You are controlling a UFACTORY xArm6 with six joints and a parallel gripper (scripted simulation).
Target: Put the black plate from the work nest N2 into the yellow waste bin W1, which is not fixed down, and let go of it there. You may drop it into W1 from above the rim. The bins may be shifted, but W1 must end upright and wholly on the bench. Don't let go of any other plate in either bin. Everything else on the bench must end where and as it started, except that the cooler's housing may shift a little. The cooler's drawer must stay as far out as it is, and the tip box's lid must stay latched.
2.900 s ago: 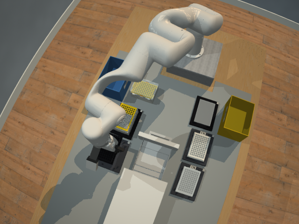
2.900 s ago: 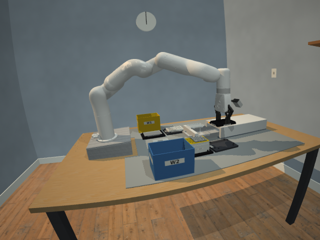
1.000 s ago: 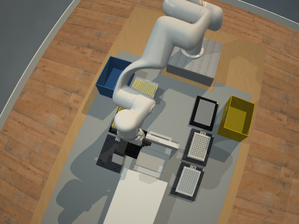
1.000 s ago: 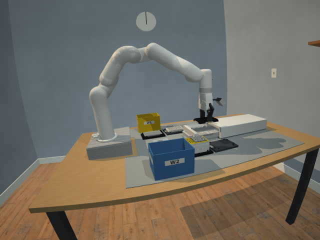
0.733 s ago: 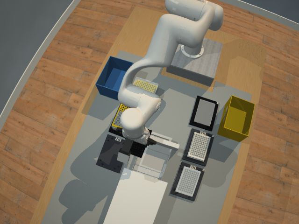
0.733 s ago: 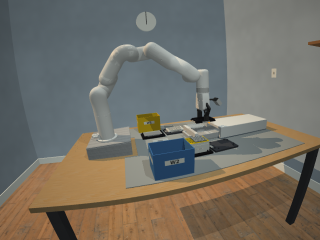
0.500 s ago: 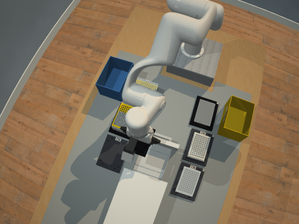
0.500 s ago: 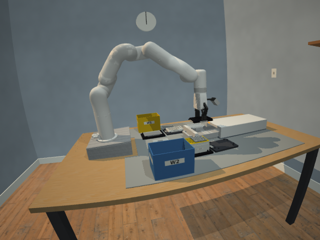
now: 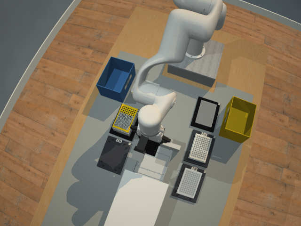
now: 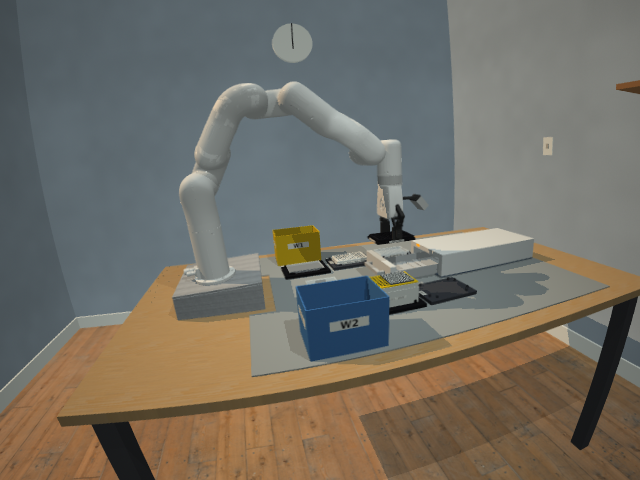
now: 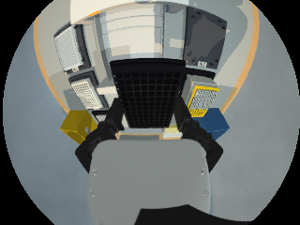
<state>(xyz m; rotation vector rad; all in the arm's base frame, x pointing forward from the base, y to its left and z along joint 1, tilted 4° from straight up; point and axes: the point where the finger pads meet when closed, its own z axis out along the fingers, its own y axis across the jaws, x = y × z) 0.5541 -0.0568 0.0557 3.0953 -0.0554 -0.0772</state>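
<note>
My gripper (image 9: 151,146) is shut on the black plate (image 9: 152,147), a dark grid of wells, and holds it in the air above the cooler's open drawer (image 9: 152,165). It also shows in the wrist view, where the black plate (image 11: 149,93) sits between my two fingers, and in the side view (image 10: 391,237). The empty work nest N2 (image 9: 113,154) lies to the left on the grey mat. The yellow waste bin W1 (image 9: 238,119) stands upright and empty at the right edge of the mat, far from my gripper; it also shows in the side view (image 10: 296,244).
The blue bin W2 (image 9: 116,78) stands at the back left. The yellow tip box (image 9: 124,118) sits just left of my wrist. Two nests with white plates (image 9: 200,148) (image 9: 189,182) and a nest with a grey plate (image 9: 205,113) lie between me and W1. The white cooler housing (image 9: 138,201) is in front.
</note>
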